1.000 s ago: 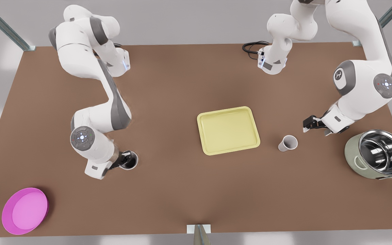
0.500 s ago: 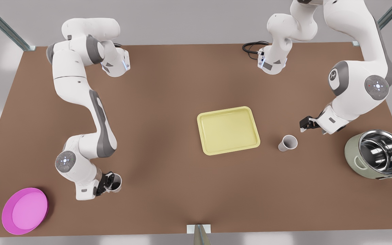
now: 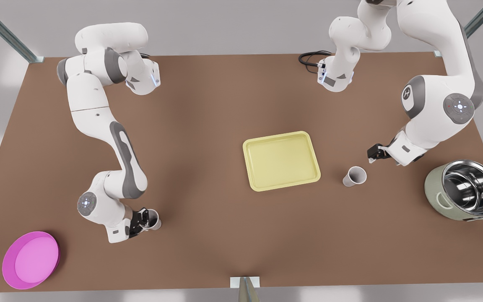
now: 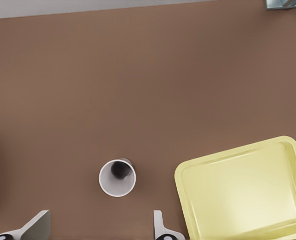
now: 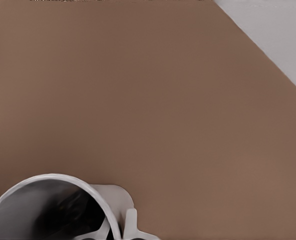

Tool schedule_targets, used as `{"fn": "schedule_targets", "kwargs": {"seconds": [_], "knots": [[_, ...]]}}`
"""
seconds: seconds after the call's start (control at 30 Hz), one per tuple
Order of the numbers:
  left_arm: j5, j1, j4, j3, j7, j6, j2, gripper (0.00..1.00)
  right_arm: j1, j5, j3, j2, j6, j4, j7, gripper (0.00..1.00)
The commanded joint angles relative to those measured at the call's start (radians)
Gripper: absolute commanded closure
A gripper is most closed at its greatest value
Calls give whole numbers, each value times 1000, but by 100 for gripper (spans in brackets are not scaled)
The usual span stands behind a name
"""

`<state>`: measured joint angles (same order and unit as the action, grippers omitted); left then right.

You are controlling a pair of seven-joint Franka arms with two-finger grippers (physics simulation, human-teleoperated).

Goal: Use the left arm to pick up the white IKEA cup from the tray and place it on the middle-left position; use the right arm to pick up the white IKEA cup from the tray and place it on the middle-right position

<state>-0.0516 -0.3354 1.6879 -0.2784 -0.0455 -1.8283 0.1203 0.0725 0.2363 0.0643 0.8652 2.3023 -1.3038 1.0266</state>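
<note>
Spanning the room, brown tabletop [image 3: 208,109].

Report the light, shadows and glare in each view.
Front view: soft, even light; the table darkens faintly around the tray; the steel pot shows bright reflections. Left wrist view: the standing cup beyond the open left gripper has a dark bottom and hardly any cast shadow. Right wrist view: the held cup in the right gripper is shaded inside.
</note>
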Motion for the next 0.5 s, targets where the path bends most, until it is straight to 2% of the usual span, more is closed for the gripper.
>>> {"fn": "schedule_targets", "kwargs": {"seconds": [0.0, 0.03, 0.07, 0.17, 0.2, 0.33, 0.37, 0.4, 0.43, 0.47], "knots": [[2, -2, -1, -1, 29, 0, -1, 0, -2, 5, -1, -3, -3, 4, 181, 60], [1, -1, -1, -1, 29, 1, -1, 0, -11, 6, 8, -5, -4, 4, 179, 50], [2, -2, -1, -1, 29, 1, -1, 0, -14, 8, 12, -9, -11, 6, 178, 47], [2, -2, -1, -1, 29, 1, -1, 0, -14, 8, 15, -12, -12, 6, 175, 45], [2, -2, -1, -1, 29, 1, -1, 0, -13, 9, 15, -51, -93, 23, 156, 43], [-13, -4, -34, -1, 24, -12, 25, 0, -7, -9, 17, -322, -510, 92, -39, 21], [-8, -4, -34, -2, 19, -11, 27, 0, -11, -66, 14, -393, -553, 89, -190, 21], [-8, -4, -34, -2, 19, -12, 27, 0, -10, -153, 18, -428, -742, 89, -631, 22], [-7, -4, -34, -2, 19, -11, 27, 0, -8, -203, 20, -446, -837, 89, -887, 17], [-7, -4, -34, -2, 19, -11, 27, 0, -25, -192, 3, -462, -840, 89, -1008, 0]]}}
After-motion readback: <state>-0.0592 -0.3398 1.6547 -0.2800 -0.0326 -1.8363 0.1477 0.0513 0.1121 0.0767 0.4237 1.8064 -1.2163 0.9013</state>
